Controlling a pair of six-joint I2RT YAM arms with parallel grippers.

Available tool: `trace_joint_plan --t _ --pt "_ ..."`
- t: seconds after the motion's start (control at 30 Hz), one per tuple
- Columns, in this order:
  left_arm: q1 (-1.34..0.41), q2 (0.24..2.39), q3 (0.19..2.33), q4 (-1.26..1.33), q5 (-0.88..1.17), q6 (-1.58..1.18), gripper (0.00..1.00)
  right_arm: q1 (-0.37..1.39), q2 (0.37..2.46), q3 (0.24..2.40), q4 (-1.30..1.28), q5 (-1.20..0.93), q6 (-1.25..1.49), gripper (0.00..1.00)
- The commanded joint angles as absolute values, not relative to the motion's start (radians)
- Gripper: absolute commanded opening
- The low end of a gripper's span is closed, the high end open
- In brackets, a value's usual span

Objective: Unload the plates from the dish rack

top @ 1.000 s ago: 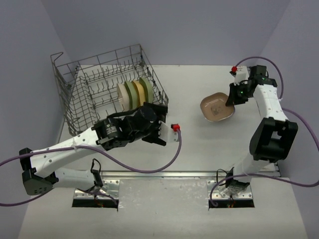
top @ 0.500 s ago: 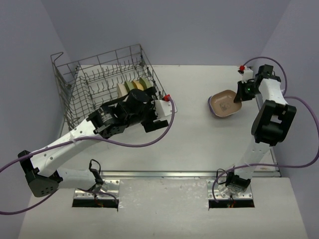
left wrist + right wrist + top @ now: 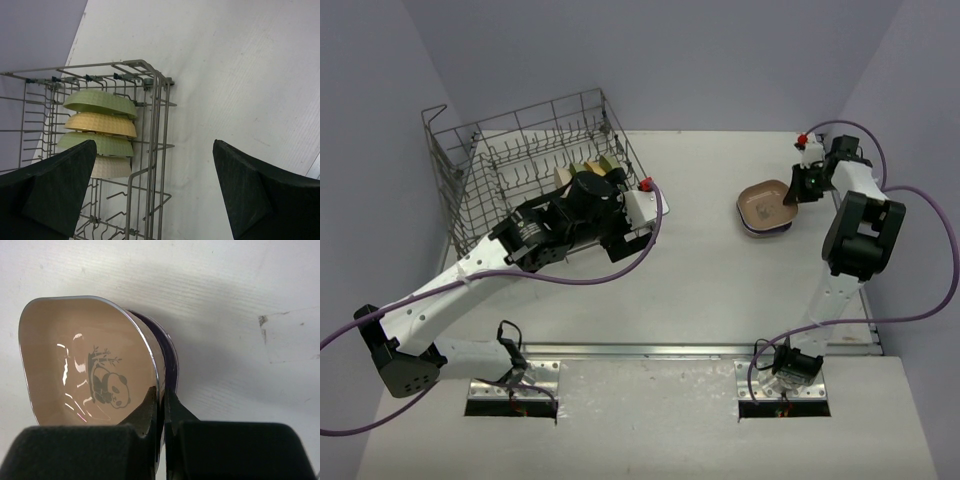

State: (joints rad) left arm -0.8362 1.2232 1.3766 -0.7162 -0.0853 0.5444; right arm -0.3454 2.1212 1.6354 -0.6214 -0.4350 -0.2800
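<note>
The grey wire dish rack [image 3: 470, 200] stands at the back left. Several plates stand on edge in it: green [image 3: 100, 101], yellow [image 3: 102, 125], green [image 3: 95, 143] and cream [image 3: 110, 167]. In the top view they are mostly hidden behind my left arm, with a cream edge [image 3: 563, 177] showing. My left gripper [image 3: 155, 192] is open and empty, its jaws astride the rack's right wall [image 3: 152, 150], near the plates. My right gripper [image 3: 162, 400] is shut on the rim of a brown panda plate [image 3: 90, 360], which rests tilted on a lavender plate [image 3: 171, 357] at the right [image 3: 760, 230].
The rack's upright tines [image 3: 45, 107] and raised side wires surround the plates. A white table [image 3: 720, 290] lies between rack and stacked plates. Purple cables [image 3: 620, 275] trail from both arms. Grey walls close the back and sides.
My left gripper has moved back a little at the rack's right wall, over the plates. My right gripper has moved down and to the right, still holding the brown plate.
</note>
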Motion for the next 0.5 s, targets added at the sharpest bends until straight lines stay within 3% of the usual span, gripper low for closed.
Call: trace_joint_plan --t 0.0,0.2,0.47 --pt "-0.824 1.213 1.403 -0.690 -0.070 0.529 1.00 -0.345 2.115 1.582 -0.555 -0.472 -0.273 0.00" --pt "-0.822 1.216 1.405 -0.697 -0.074 0.532 1.00 -0.343 2.139 1.553 -0.534 -0.464 -0.273 0.06" --pt "-0.819 1.215 1.399 -0.695 -0.077 0.532 1.00 -0.340 2.143 1.522 -0.531 -0.434 -0.205 0.01"
